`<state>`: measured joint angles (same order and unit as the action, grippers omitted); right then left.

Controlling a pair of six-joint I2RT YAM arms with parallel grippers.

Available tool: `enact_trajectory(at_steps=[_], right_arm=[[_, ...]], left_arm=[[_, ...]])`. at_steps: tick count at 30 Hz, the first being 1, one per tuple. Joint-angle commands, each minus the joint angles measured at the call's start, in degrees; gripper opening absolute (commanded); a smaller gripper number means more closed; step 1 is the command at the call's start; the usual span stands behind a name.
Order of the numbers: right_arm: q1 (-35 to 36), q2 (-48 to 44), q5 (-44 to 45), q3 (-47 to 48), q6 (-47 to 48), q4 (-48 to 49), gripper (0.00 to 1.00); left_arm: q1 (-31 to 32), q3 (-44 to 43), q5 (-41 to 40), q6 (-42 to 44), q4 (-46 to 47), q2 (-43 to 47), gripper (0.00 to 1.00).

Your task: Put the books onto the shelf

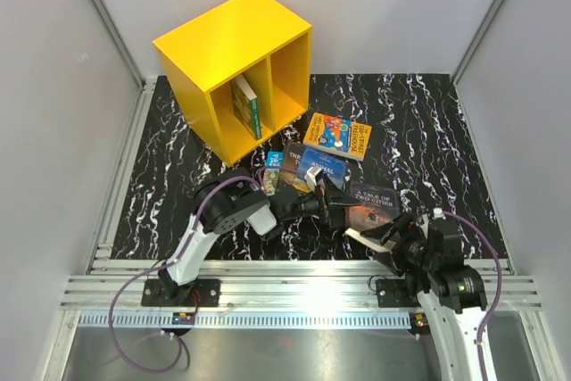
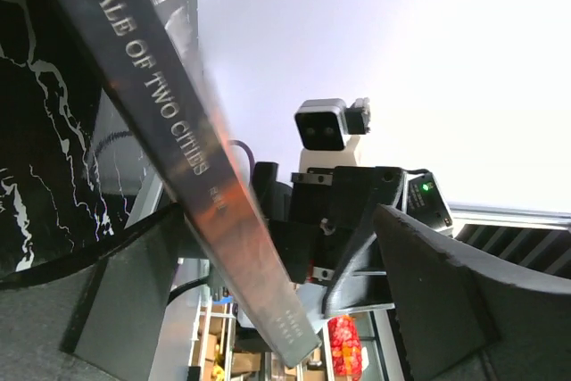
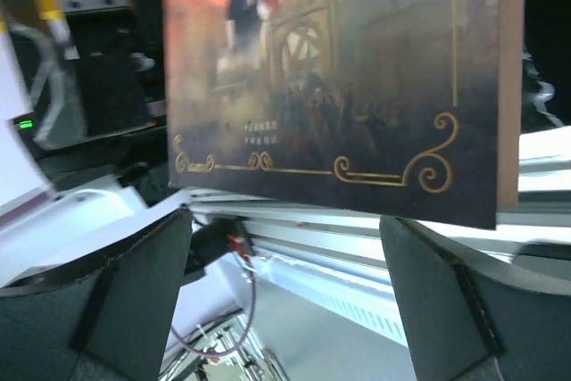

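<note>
On the bench point(image 1: 446, 131), both arms crowd the dark book point(image 1: 370, 203). The left gripper point(image 1: 328, 197) is spread open around its spine, and the right gripper point(image 1: 375, 235) is spread open under its cover edge. The spine reads "A Tale of Two Cities". An orange book point(image 1: 337, 136) and a blue book point(image 1: 318, 165) lie before the yellow shelf point(image 1: 232, 37). Its left compartment holds an upright green-spined book point(image 1: 247, 106).

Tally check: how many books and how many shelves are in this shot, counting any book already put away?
Books: 6 (5 on the table, 1 shelved)
Shelf: 1
Total: 7
</note>
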<state>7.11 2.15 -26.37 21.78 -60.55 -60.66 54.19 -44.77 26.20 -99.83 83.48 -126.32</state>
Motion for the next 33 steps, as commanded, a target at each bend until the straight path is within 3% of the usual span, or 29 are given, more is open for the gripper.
enact_trajectory(at_steps=[1,2,5,6,9,11,13,15,18,19,20,25,30,33], right_arm=[[0.2,3.3,2.9,-0.6,4.8,-5.3,0.94],[0.3,4.8,3.1,-0.5,5.4,-5.1,0.94],[0.2,5.8,2.9,0.0,6.7,-4.6,0.94],[0.3,5.8,2.6,0.1,6.8,-4.7,0.94],[0.3,4.5,1.9,0.5,6.3,-5.3,0.93],[0.2,3.7,1.7,1.0,5.6,-6.0,0.92],[0.3,2.2,1.2,1.3,5.2,-7.0,0.92],[0.3,0.8,0.5,1.9,4.5,-7.7,0.91],[0.2,-0.5,-0.1,3.0,4.1,-8.8,0.91],[0.2,-0.7,-0.2,3.3,4.0,-9.0,0.91],[0.3,-0.7,-0.3,4.0,3.9,-9.1,0.91],[0.3,3.2,-0.1,12.4,4.2,-7.7,0.91],[0.3,16.7,3.9,28.4,7.9,-6.3,0.93],[0.2,26.2,7.8,40.2,11.8,-6.2,0.94]], left_arm=[[-0.1,-0.7,2.2,-2.6,-2.8,-3.1,0.88],[-0.1,-1.4,3.2,-1.7,-4.5,-2.9,0.87],[0.3,-5.8,6.6,5.6,-21.2,0.4,0.86],[0.4,-7.3,6.9,11.6,-34.2,1.3,0.84],[0.7,-13.3,5.8,20.3,-52.7,3.9,0.80],[0.7,-15.2,5.4,21.2,-55.9,4.1,0.72],[0.6,-16.0,5.0,21.1,-58.3,3.8,0.55],[0.6,-16.2,4.8,21.7,-59.8,3.6,0.46],[0.7,-16.8,5.4,22.5,-60.9,3.3,0.26],[0.7,-17.1,5.9,22.7,-61.2,3.1,0.17],[0.6,-17.4,6.4,22.7,-61.2,3.0,0.00],[0.8,-20.0,8.1,25.3,-62.4,5.5,0.00],[0.7,-25.4,1.2,35.9,-80.7,14.4,0.00],[0.8,-28.2,-6.0,40.8,-85.9,21.7,0.00]])
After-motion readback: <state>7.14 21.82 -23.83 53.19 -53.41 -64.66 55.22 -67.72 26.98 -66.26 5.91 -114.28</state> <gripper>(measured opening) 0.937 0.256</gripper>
